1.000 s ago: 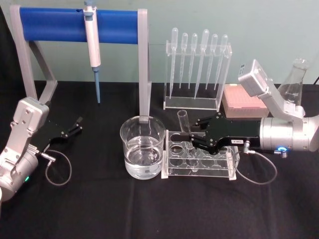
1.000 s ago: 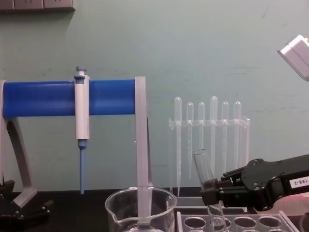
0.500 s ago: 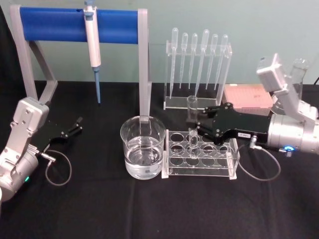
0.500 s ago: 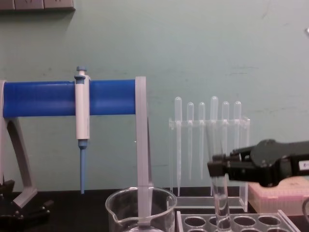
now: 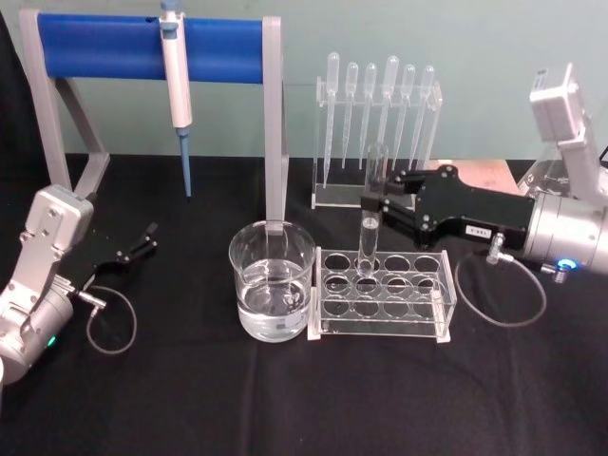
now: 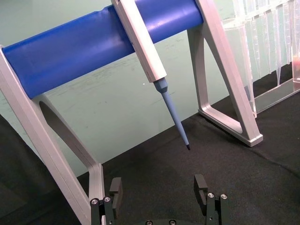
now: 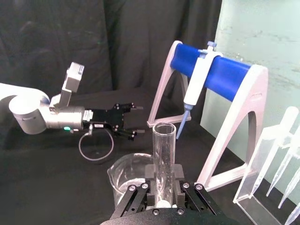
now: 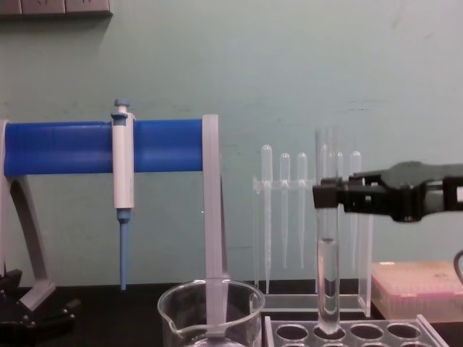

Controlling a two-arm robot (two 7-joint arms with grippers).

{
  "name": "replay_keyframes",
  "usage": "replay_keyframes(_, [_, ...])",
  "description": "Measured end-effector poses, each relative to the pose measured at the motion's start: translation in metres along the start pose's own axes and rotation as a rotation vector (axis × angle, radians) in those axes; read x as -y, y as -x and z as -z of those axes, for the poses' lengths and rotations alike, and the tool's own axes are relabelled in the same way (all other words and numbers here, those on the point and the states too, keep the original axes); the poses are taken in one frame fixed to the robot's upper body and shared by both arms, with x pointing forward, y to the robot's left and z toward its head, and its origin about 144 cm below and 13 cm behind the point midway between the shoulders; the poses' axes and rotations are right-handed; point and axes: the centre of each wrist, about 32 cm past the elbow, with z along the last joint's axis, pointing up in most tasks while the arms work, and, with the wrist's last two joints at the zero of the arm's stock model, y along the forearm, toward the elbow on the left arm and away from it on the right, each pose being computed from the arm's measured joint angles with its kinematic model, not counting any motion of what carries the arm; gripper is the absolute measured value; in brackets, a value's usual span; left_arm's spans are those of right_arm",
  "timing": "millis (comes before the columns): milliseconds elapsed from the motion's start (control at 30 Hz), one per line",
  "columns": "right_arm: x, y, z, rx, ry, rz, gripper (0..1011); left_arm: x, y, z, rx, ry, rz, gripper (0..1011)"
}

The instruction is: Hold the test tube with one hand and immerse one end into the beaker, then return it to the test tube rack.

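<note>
The test tube [image 5: 370, 218] is a clear glass tube standing upright, its round bottom just over a back hole of the clear rack [image 5: 380, 328]. My right gripper [image 5: 377, 204] is shut on its upper part, reaching in from the right. The chest view shows the tube [image 8: 327, 267] hanging from the black fingers [image 8: 340, 195], and the right wrist view shows it [image 7: 164, 150] clamped between the pads. The beaker [image 5: 272, 280], holding clear liquid, stands left of the rack, apart from the tube. My left gripper [image 5: 142, 239] rests open at the far left.
A blue-barred stand [image 5: 152, 47] with a white-and-blue pipettor [image 5: 176, 76] spans the back left; one grey leg stands right behind the beaker. A clear rack of plastic pipettes [image 5: 377, 123] sits behind the tube. A pink tip box [image 8: 416, 289] lies at the right.
The right gripper has risen with the tube. The tube went from tilted and deep in the rack to upright with its bottom at the rack's top. The left arm stayed still.
</note>
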Motion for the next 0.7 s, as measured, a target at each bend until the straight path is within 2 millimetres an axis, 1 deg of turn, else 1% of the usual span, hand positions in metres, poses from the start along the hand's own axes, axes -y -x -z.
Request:
replay_keyframes(400, [0.001, -0.006, -0.026, -0.005, -0.019, 0.007, 231, 0.0, 0.0, 0.0, 0.0, 0.0, 0.0, 1000])
replay_keyframes(700, [-0.001, -0.008, -0.034, 0.0, -0.019, 0.003, 231, 0.0, 0.0, 0.0, 0.0, 0.0, 0.0, 1000])
